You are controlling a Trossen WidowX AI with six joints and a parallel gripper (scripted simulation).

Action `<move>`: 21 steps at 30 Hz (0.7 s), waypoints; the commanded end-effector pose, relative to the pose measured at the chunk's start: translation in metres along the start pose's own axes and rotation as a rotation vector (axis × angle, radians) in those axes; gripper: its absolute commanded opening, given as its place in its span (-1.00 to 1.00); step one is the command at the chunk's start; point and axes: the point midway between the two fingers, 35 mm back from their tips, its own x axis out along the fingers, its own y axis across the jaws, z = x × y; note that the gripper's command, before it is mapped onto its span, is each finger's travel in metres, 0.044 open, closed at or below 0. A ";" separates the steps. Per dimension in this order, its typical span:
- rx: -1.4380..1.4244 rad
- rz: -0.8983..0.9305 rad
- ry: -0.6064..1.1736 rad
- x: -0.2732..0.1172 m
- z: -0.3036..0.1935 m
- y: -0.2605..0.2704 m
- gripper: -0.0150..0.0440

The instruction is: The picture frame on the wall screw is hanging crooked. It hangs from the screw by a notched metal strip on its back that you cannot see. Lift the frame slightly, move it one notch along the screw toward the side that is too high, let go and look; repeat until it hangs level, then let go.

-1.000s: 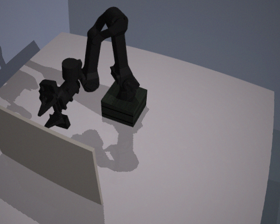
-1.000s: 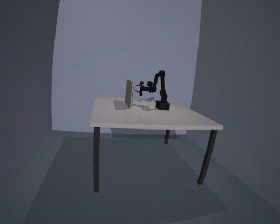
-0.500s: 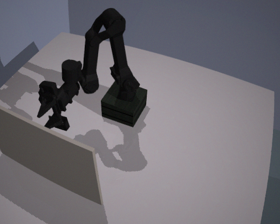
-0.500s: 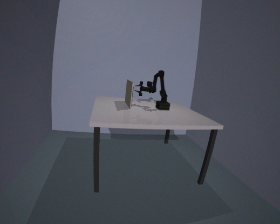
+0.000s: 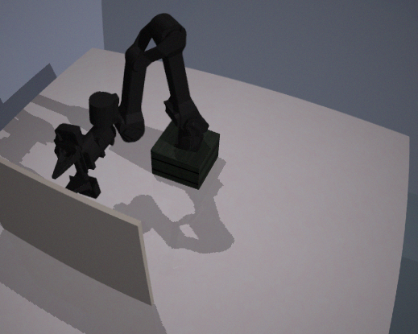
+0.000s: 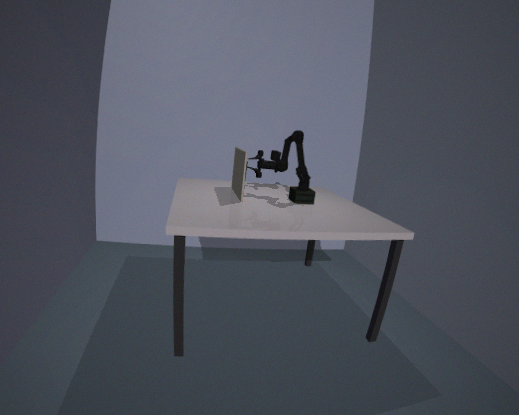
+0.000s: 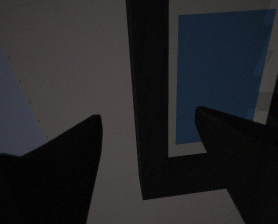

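Observation:
The picture frame has a dark border around a blue picture. In the wrist view its side bar stands between my fingertips, with one corner low in the middle. Its bottom bar rises to the right in this view; I cannot tell its true tilt. In the top view the frame is hidden behind the upright panel. My gripper is open in front of the panel, one finger over bare panel, the other over the picture. Contact cannot be told. The screw and notched strip are hidden.
The arm's dark base block stands on the pale table, on the frame's side of the panel. The arm arches up from it. The panel's top edge lies just below the gripper in the top view.

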 end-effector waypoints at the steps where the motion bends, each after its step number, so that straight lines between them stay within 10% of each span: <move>1: -0.002 -0.005 -0.006 0.007 0.002 -0.002 0.39; 21: -0.002 -0.003 -0.006 0.028 0.001 -0.002 0.39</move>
